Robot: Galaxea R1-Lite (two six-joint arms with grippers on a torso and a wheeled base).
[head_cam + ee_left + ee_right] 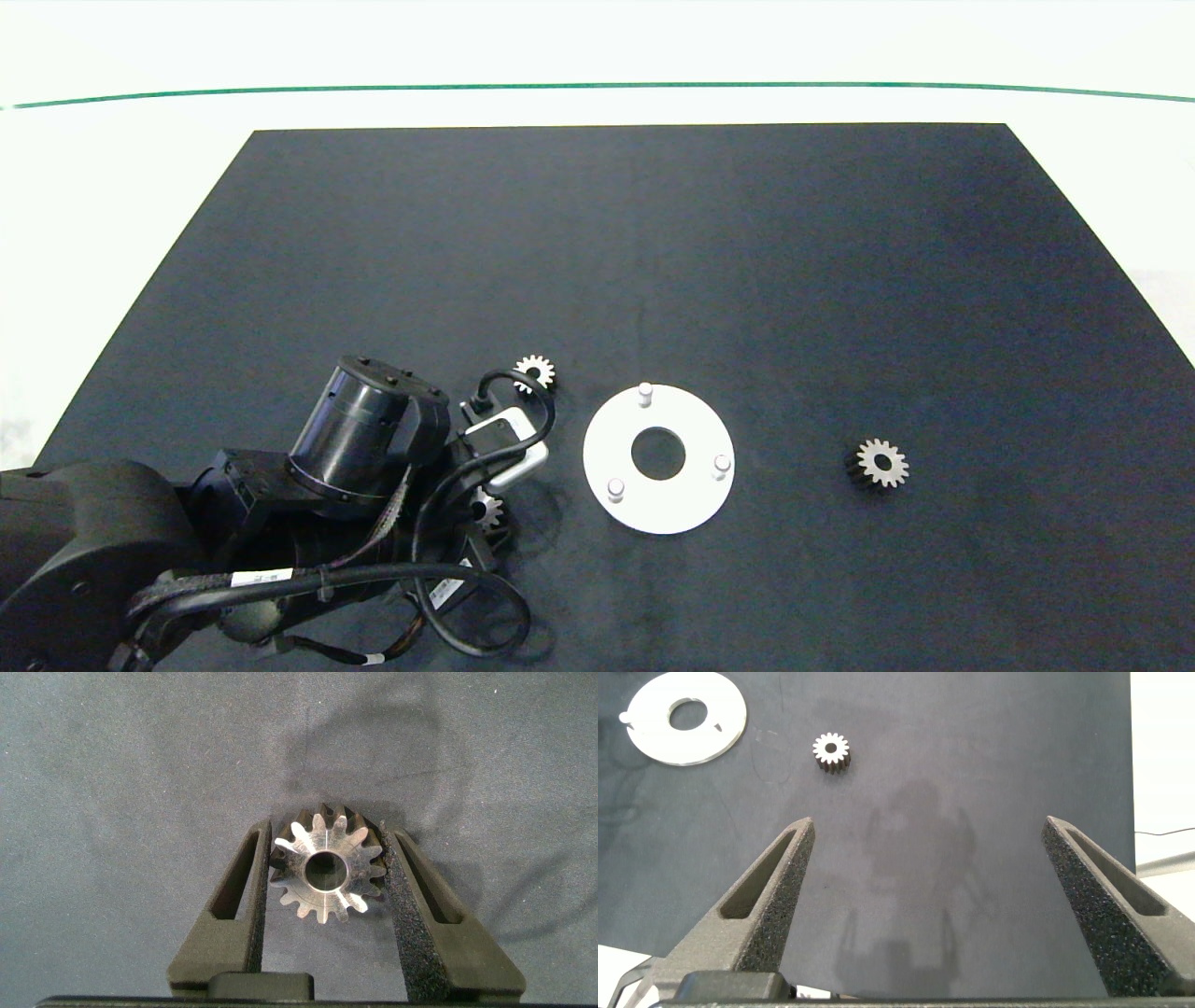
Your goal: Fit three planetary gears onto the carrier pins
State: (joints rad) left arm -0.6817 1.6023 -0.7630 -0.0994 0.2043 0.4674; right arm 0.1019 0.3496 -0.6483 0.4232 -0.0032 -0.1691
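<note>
Here the left gripper (325,873) sits low at about eight o'clock from the white disc (658,458), its jaws closed in around one planetary gear (325,871); the foam pads (397,896) look to touch the teeth on both sides, though I cannot tell whether the gear is lifted or resting on the black mat (747,261). The likeliest fault, to my eye, is a grip on tooth tips alone: the gear could roll or cock between the pads once raised, and a tilted bore would jam on a peg rather than slide down. In the head view this gear (486,509) is nearly buried under the wrist, so the overhead camera gives little help in checking its tilt. Just beyond, at ten o'clock from the disc, a second gear (536,372) lies close to the arm's cable loop, and a sweep toward the disc might knock it away. The three carrier pins (644,393) all stand bare, and the disc appears loose on the mat, so a sideways shove from a misaligned gear could slide it. Farther off at three o'clock lies the third gear (881,463); the right gripper (924,905) hangs high above the tabletop, well away from it, jaws spread wide and empty.
</note>
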